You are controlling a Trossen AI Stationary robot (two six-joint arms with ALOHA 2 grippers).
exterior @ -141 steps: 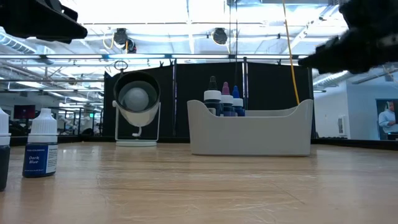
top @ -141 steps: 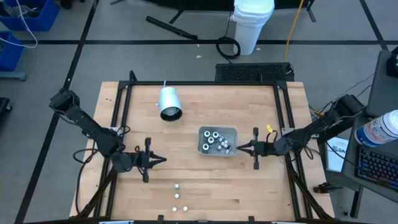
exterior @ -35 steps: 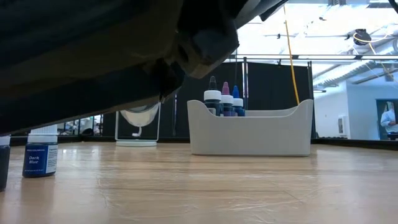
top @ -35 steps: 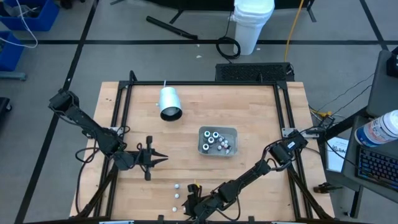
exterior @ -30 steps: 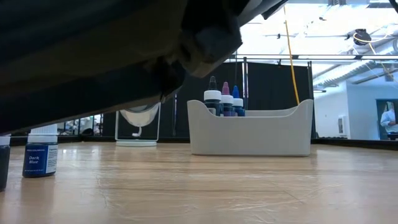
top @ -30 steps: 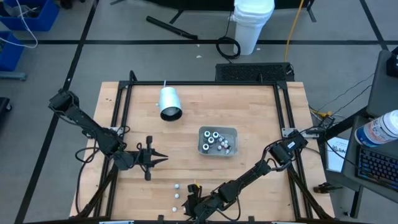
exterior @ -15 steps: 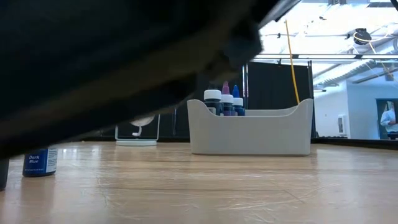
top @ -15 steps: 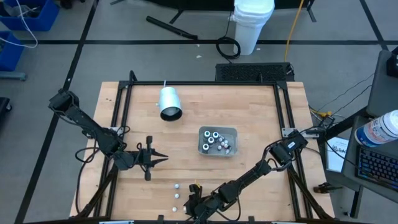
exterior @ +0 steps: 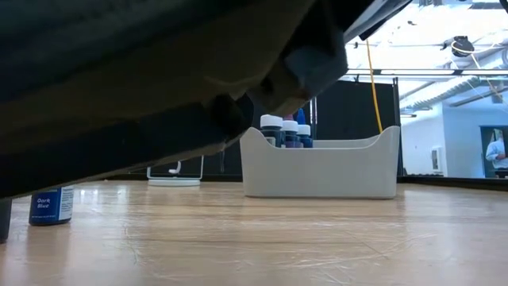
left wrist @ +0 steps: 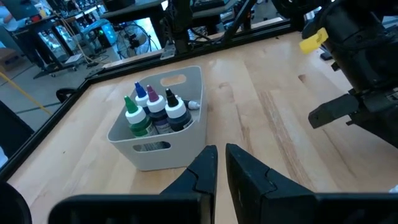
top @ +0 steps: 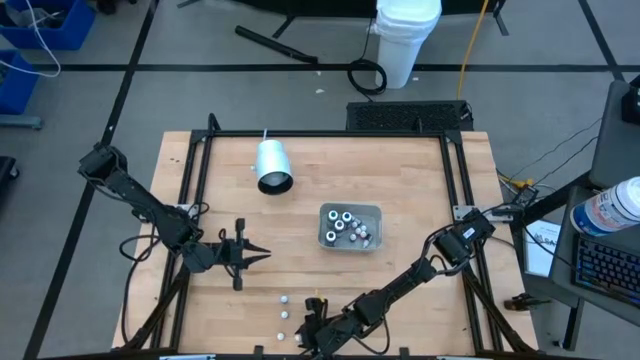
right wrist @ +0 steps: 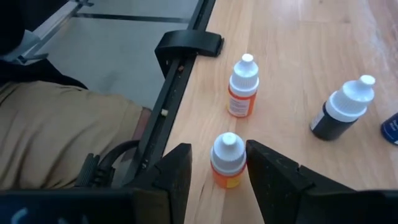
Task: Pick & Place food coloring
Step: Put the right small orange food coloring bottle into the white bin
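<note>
While the right arm's black two-finger gripper [right wrist: 217,168] reaches low over the table's near edge, its parted fingers stand on either side of a small orange food-coloring bottle with a white dropper cap [right wrist: 227,162]; whether the pads touch it cannot be told. Just beyond stands a second orange bottle with a white cap [right wrist: 242,87], and off to one side a dark-bodied bottle with a white cap [right wrist: 342,107] leans in the wrist view. From overhead the loose bottles show only as white dots [top: 284,299] near the front edge. More bottles, with green, purple, black and white tips, stand upright in a pale grey rectangular plastic tray [left wrist: 158,127] near the table's middle. A blue-labelled bottle reading "Dark Blue" [exterior: 49,205] stands at the low view's left, its cap hidden by the dark arm that fills most of that picture. The left arm's black gripper [left wrist: 219,163] waits over the left side, its fingers nearly shut on nothing. A white cylinder [top: 272,165] on a stand rests on the light wooden butcher-block tabletop [top: 400,180], framed by black rails. Beyond are a grey floor, a white bucket [top: 407,40] and black curtains; a person [exterior: 496,155] is cut off at the low view's right edge.
</note>
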